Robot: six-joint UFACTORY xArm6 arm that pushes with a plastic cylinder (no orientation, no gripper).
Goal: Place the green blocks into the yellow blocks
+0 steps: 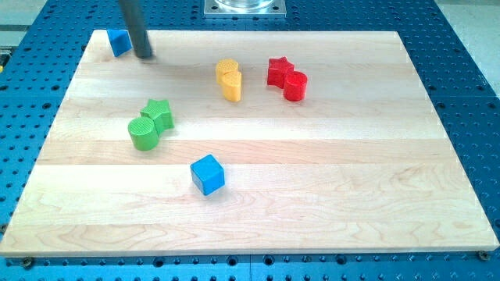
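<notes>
Two green blocks touch at the board's left middle: a green star (158,113) and, just below-left of it, a green round block (143,133). Two yellow blocks stand together at the upper middle: one (226,70) above, the other (232,85) below, shapes unclear. My tip (144,56) rests on the board near the top-left corner, well above the green blocks and far left of the yellow ones.
A blue block (119,41) sits just left of my tip at the board's top-left corner. A blue cube (207,173) lies below the centre. A red star (279,70) and a red cylinder (294,86) touch right of the yellow blocks.
</notes>
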